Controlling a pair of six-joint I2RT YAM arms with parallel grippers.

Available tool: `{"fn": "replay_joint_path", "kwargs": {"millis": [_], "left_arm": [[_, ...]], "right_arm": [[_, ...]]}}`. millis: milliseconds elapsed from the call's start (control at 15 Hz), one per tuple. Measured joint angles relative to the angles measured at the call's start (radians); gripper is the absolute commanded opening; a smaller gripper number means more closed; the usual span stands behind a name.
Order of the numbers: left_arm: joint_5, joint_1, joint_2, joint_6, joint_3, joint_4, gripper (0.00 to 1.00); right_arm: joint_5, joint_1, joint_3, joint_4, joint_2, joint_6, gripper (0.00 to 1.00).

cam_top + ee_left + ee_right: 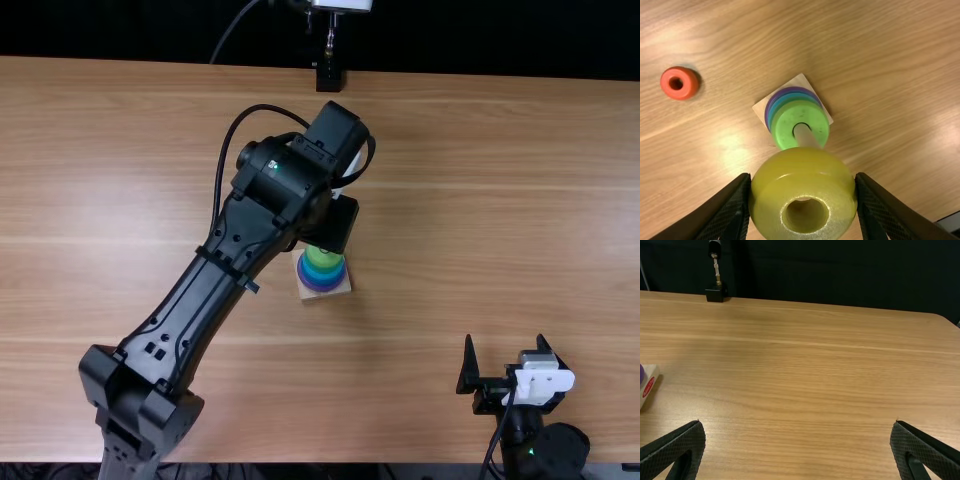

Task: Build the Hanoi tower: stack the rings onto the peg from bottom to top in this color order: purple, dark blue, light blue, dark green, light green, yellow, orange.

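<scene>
Position the yellow ring (800,162) relative to the peg (807,136): the left gripper (802,182) grasps it across its sides, above the stack, its hole opening toward the wrist camera and its axis roughly in line with the peg. Exact centring over the peg tip cannot be told — judge alignment before lowering onto the light green ring (785,120). The left arm is the nearer; the right gripper (505,350), spread and unloaded, stands well apart from the peg, toward the operator's edge. The orange ring (686,92) lies on the wooden surface (480,200), apart from the peg — presumably the last to load. Beyond the peg, a black mount (329,78) stands at the far edge, before dark cloth (480,40).
</scene>
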Motion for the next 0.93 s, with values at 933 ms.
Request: {"fn": "replay_joint_path", "kwargs": {"millis": [933], "left_arm": [[0.01, -0.011, 0.084, -0.002, 0.016, 0.01, 0.0]], "right_arm": [[0.0, 0.0, 0.0, 0.0, 0.0, 0.0, 1.0]]}}
